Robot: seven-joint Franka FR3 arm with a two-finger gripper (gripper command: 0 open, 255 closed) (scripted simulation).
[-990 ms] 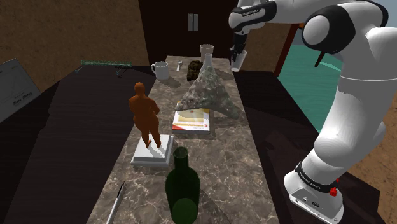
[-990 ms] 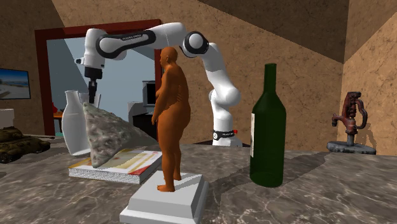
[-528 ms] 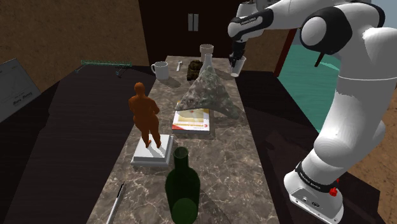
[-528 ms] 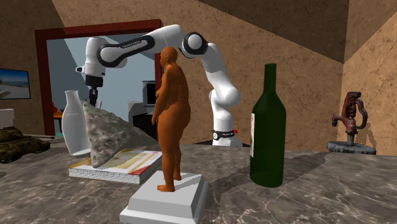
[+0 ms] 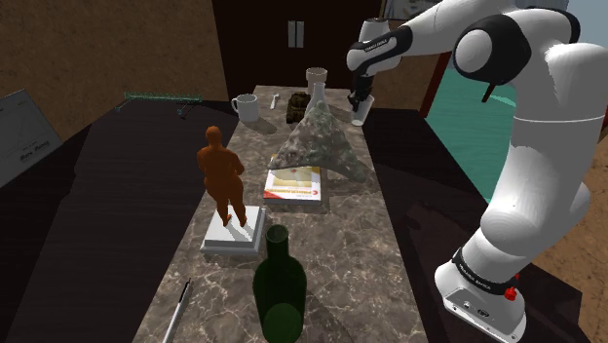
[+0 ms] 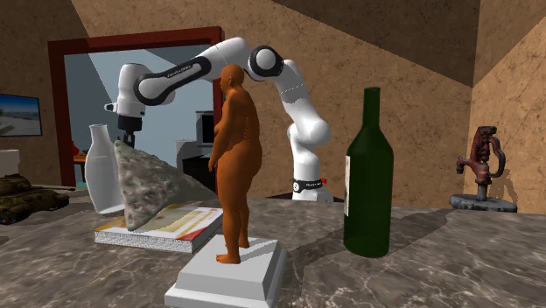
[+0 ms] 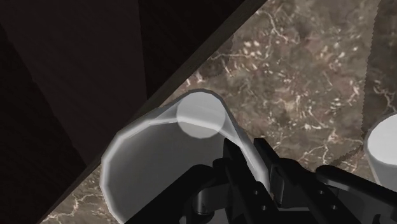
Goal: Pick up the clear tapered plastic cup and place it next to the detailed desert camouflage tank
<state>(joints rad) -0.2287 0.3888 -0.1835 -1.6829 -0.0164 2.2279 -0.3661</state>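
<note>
And down it comes! The pincer has stayed in about the same place and edged slightly lower in the last second, so it now hangs right above the marble table's near edge. That matters: the carry leg looks nearly done and the set-down is coming up.

The grip is on. In the wrist view the pincer is clamped on the rim wall of the cup, with one black finger tucked inside the mouth and the other outside it. The cup hangs straight below the fingers. Its pale round base points away from the hand at the table's edge, and I judge it's not down yet. In the shoulder view the cup shows as a small pale shape just under the fingertips.

And the target? The tank sits across the table from the pincer, with the white vase and the tip of the mottled cone standing between them. So the cup is close, but not yet beside it. My call: it needs to travel further inward past that vase, and carefully, because the vase's white shoulder is already just beside the fingers.
</note>
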